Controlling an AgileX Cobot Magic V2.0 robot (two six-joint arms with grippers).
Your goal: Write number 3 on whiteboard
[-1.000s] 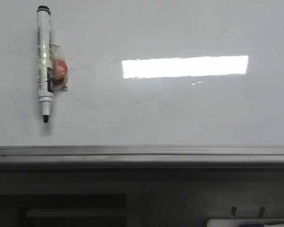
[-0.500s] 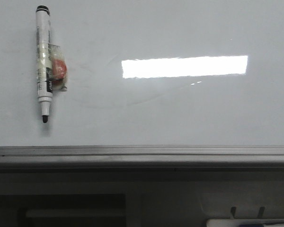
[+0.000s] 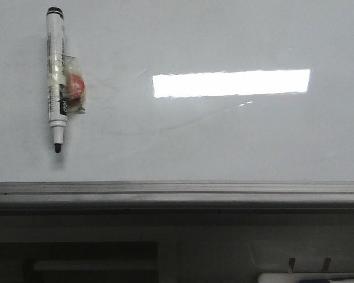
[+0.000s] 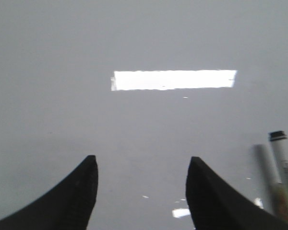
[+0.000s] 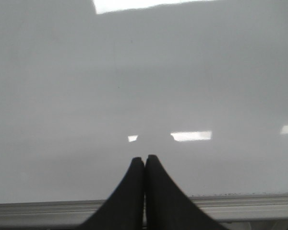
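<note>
Where the marker [image 3: 57, 76] lies — whiteboard [image 3: 236, 141] by left edge.

The front camera is looking forward and down at the whiteboard [image 3: 224, 135], with its grey rail [image 3: 177, 194] running across the low part of the view. The left wrist camera is sitting close over the board, peeking out between the spread fingers of the left end effector [image 4: 141, 191]. Both views are showing the marker [image 3: 56, 76] and the bright light patch [image 3: 231, 83]. The right wrist camera is looking past the closed right end effector [image 5: 144, 160] at the board near its rail.
</note>
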